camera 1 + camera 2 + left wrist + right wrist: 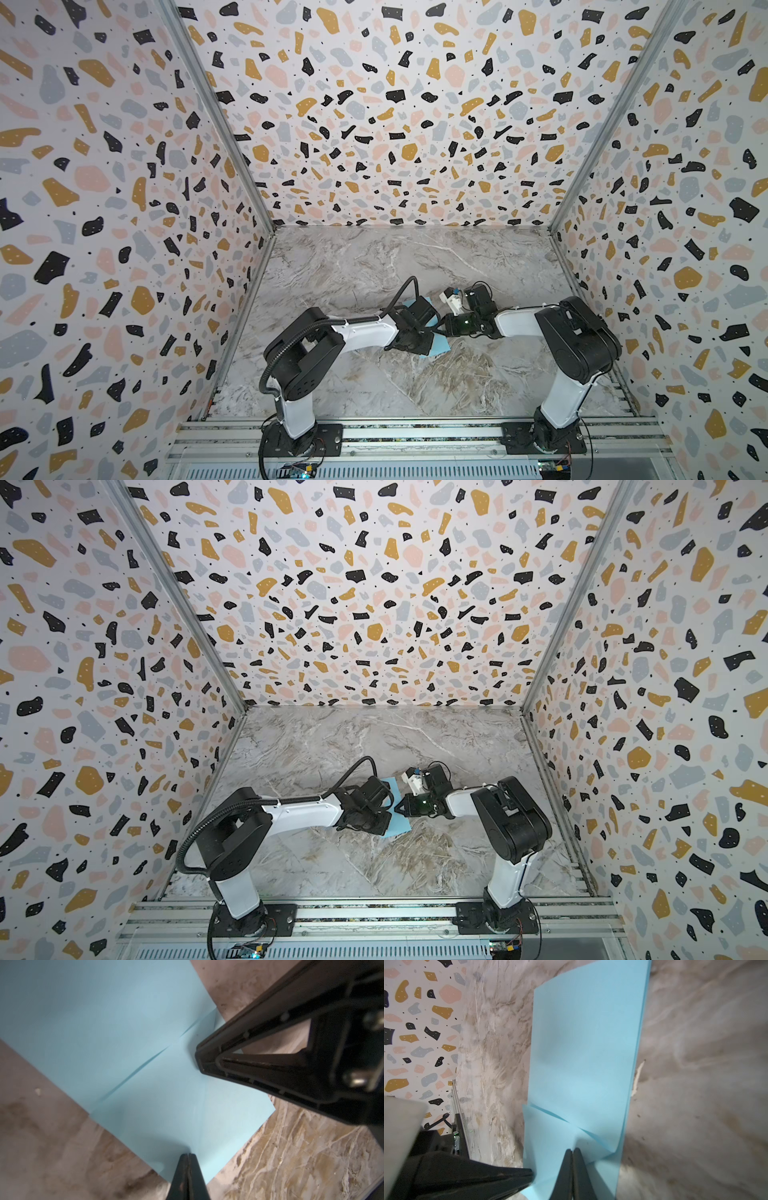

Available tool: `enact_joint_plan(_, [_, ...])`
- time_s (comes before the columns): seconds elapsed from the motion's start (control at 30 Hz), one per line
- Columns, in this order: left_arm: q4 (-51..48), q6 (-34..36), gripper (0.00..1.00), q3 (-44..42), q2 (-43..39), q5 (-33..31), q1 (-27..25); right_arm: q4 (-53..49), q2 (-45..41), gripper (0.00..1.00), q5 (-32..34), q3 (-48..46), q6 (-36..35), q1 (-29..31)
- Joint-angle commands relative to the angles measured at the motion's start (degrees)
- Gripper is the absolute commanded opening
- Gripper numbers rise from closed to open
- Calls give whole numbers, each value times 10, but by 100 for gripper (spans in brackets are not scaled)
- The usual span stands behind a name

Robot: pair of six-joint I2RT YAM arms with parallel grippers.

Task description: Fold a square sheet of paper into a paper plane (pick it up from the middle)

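Terrazzo-patterned walls (374, 104) close in three sides of a marble-look tabletop (374, 266), and both arms rise from a metal rail (415, 432) at its front edge. They lean in until their wrists nearly meet over the middle of the surface. The square sheet of paper (441, 345) lies there on the tabletop between them. In both top views only light blue corners of it (398, 825) peek out from beneath the left arm's wrist. The left wrist view shows much more of the sheet (128, 1032). It is already partly folded, with two flaps meeting along a straight seam that runs across it, and a fainter crease crosses the flap nearer the camera. The left gripper (188, 1156) has its fingers pressed together, tips resting on the paper near one edge. Whether any paper is caught between them cannot be told. The right gripper (200, 1059) comes in from the opposite side, its tip set down on the sheet just beside the seam. In the right wrist view its fingers (573, 1151) are likewise pressed together against the sheet (583, 1043). Flap edges lift slightly on either side of them, and the left gripper (530, 1174) touches the paper's nearby edge.
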Motion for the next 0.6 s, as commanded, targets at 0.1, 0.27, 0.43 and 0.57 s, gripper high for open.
enact_joint_plan(0.1, [-25, 18, 0, 59, 30, -14, -4, -43, 21, 5, 40, -7, 7, -3])
enact_joint_plan(0.27, [-21, 15, 0, 70, 51, -25, -4, -41, 23, 5, 38, -12, 14, -4])
enact_joint_plan(0.43, [-28, 14, 0, 55, 54, -38, -4, -38, 25, 5, 37, -15, 17, -4])
enact_joint_plan(0.57, [-34, 11, 0, 30, 41, -44, -10, -38, 27, 5, 39, -17, 19, -4])
